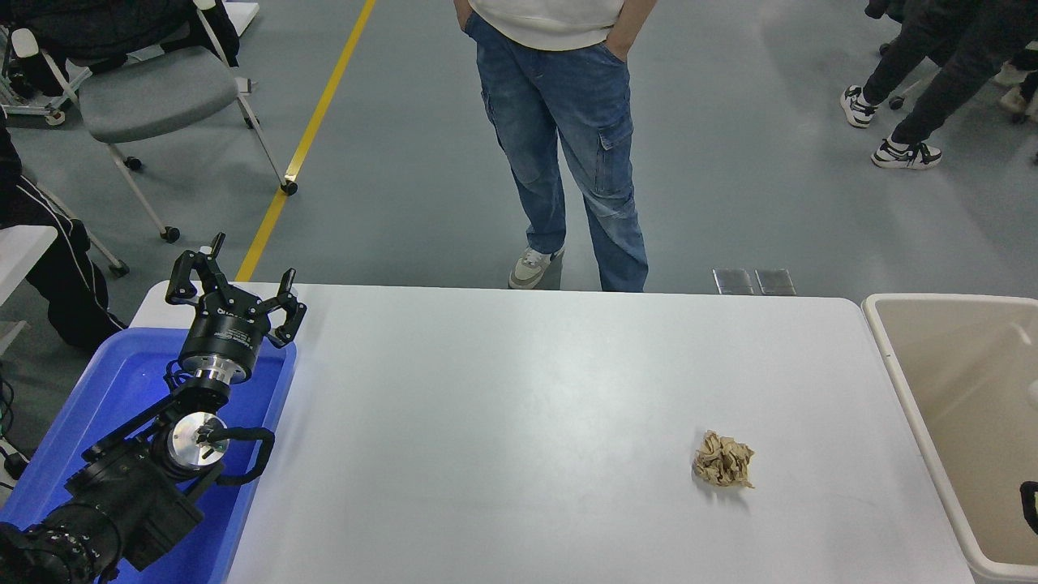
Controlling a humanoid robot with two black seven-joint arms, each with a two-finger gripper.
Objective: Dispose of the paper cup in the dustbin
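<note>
The beige dustbin (908, 381) stands at the table's right end, cut off by the picture's edge. The paper cup does not show clearly: only a pale sliver (1033, 394) lies inside the bin at the right edge, and I cannot tell if it is the cup. Of my right arm only a black bit (1030, 504) shows at the right edge over the bin; its gripper is out of view. My left gripper (235, 290) is parked open and empty over the blue tray at the lower left.
A crumpled tan paper ball (722, 460) lies on the white table (527, 405), right of the middle. A blue tray (122, 389) sits under my left arm. A person in jeans (568, 138) stands at the far edge. A chair (154, 97) stands at the back left.
</note>
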